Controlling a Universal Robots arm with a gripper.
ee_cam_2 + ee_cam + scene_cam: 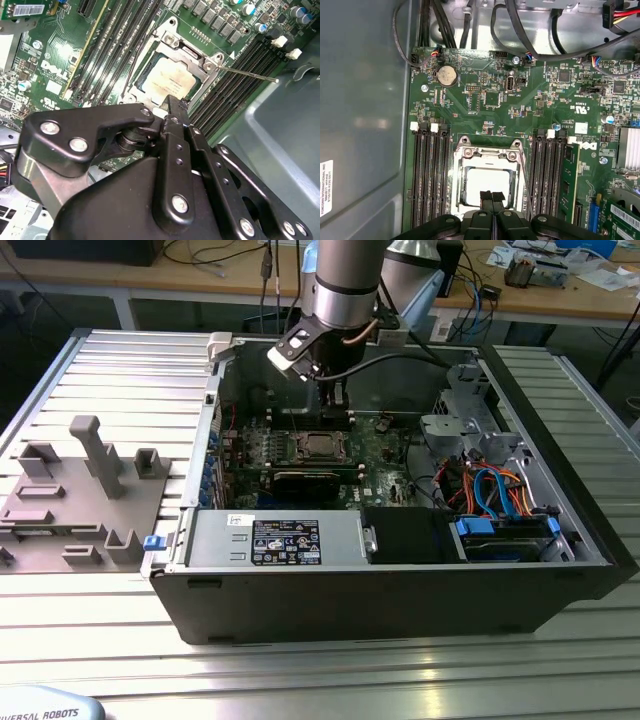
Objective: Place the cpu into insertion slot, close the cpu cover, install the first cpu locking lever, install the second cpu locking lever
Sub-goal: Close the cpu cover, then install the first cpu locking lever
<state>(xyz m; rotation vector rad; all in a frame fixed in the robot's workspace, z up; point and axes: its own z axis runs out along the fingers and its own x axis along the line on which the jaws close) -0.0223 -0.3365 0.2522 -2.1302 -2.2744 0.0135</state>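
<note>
Arm (340,280) reaches into the open case (400,600) in the exterior view, gripper (337,405) just above the cpu cover (303,447). In the second wrist view the cpu (170,80) sits inside the cover's window, and a lever (250,74) angles away from the cover, not yet latched. In the first wrist view the fingers (486,197) are clamped together, empty, over the cover's edge, probably for pushing.

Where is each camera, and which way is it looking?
Exterior view: off the arm, outside the open computer case, looking down into it; the arm and tool show.
First wrist view: on the arm, facing the green board flat-on; the tool's shut fingertips show.
Second wrist view: on the arm, looking slantwise past the tool's body at the board.
All three share the cpu in its socket.
</note>
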